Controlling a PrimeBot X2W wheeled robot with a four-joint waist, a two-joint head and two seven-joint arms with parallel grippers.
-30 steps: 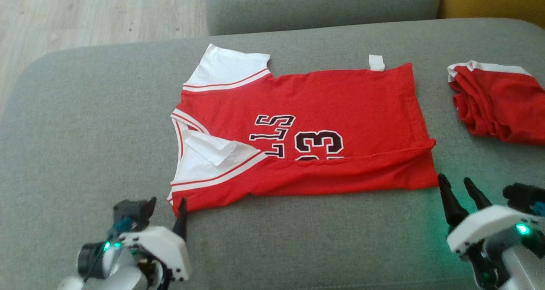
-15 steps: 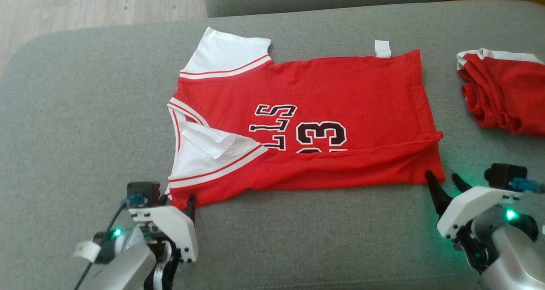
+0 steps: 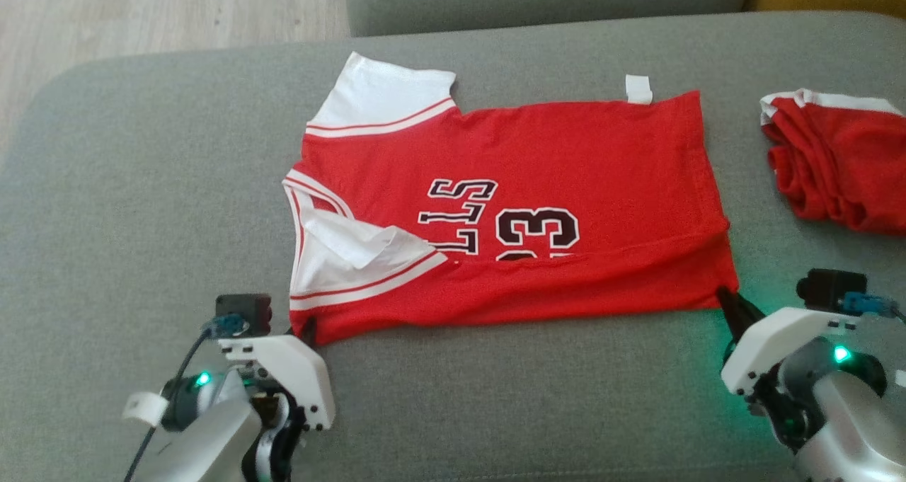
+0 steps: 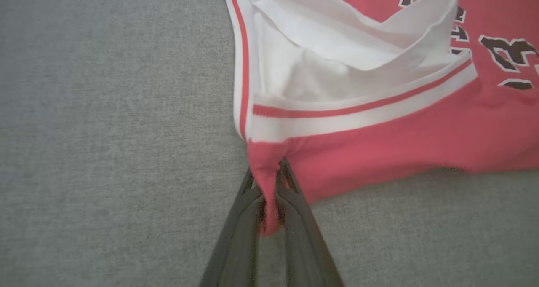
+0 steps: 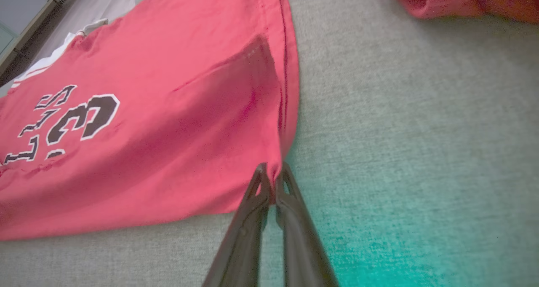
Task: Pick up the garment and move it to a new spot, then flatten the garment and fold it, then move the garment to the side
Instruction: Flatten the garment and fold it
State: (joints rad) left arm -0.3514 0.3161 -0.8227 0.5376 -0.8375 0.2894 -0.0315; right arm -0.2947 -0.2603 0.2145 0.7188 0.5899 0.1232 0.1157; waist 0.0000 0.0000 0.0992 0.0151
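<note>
1. Nearest us, the left gripper is pinched tight on the near collar-side corner of the garment. The left wrist view shows red cloth squeezed between its fingers.
2. The right gripper has its tips pressed together on the near hem corner. The right wrist view confirms cloth in the bite.
3. The garment lies spread mid-way across the grey sofa seat, collar to our left and hem to our right. The near long edge is turned over as a narrow band that covers the bottom of the printed number. The near sleeve is tucked in on top.
4. Far edge: the far sleeve lies out flat and unfolded. A small white tag pokes out.
5. Our read: relocating and flattening look done, with one lengthwise fold in. We're mid-fold, both near corners gripped for the next pass. Left to do: the remaining folds, then the shift to the side.
6. Far right, a second red garment sits bunched, well apart from ours.
</note>
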